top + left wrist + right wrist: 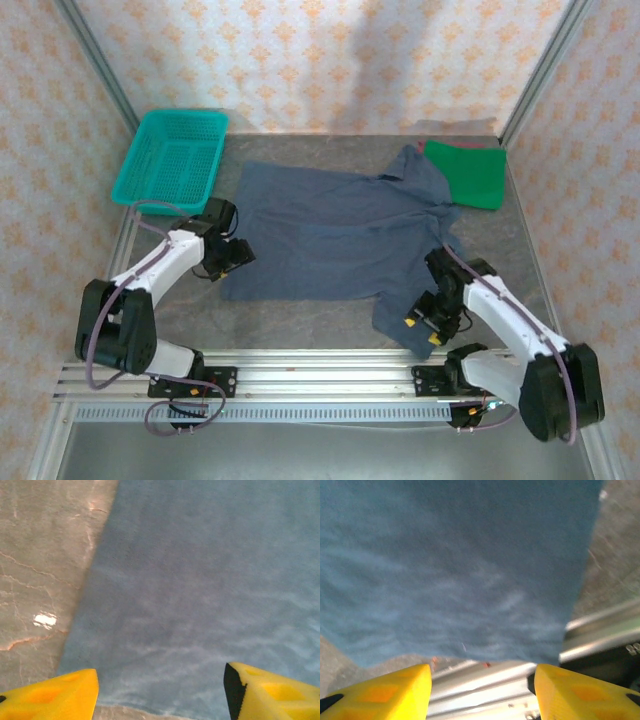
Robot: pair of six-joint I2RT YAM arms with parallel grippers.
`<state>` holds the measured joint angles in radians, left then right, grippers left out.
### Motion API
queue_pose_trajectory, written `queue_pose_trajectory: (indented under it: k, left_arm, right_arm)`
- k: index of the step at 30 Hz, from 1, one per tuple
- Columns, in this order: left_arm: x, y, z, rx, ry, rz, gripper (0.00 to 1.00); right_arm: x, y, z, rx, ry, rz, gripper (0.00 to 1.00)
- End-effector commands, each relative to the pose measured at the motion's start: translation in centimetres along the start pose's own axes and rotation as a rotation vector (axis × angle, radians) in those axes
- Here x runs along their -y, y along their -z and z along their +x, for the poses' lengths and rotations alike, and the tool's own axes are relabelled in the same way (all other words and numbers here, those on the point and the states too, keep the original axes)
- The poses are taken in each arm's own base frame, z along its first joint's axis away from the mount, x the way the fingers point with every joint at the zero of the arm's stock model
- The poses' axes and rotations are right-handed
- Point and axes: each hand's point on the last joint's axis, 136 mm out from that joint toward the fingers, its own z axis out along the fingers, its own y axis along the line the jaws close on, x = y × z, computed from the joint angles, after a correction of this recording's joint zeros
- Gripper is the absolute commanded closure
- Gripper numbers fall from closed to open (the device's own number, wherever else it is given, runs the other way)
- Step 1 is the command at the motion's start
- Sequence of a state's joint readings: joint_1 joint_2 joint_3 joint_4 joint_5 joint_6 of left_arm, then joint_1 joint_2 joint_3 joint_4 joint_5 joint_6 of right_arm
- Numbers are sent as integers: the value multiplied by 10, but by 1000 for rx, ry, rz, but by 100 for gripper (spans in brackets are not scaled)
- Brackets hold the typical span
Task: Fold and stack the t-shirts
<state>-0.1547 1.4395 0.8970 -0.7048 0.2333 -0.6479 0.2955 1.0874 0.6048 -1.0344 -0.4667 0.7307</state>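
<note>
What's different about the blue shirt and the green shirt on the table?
The blue shirt is dark and dull; the green shirt is bright. The blue shirt lies spread out across the middle of the table; the green shirt sits folded small in the far right corner. The blue shirt covers far more table than the green shirt. Both are plain cloth.

Pale floral-patterned walls (300, 60) enclose a grey marbled table (495, 240).

Slate-blue t-shirt (460, 570) above parted yellow fingers (385, 692)
</note>
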Motion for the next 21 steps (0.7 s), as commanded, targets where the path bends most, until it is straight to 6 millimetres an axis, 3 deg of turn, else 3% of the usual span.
queue_pose_trajectory:
  k: [1,8,14,18,21]
  left_arm:
    - [-17,-15,-5,6,38,-52,34]
    - [-32,-44,-8,-33,91,-95,35]
    - [-45,-55,-29,-32,113,-136,37]
    - [-39,-57,-41,-32,96,-126,37]
    - [-30,-52,-45,-27,92,-84,36]
  right_arm:
    - [-17,-10,-22,88,-62,-19,45]
    - [-30,-35,-36,96,-119,-1,48]
    - [-50,-32,-67,187,-92,27,48]
    - [-71,-36,-78,180,-71,-2,48]
    - [-76,-29,-77,179,-50,-13,48]
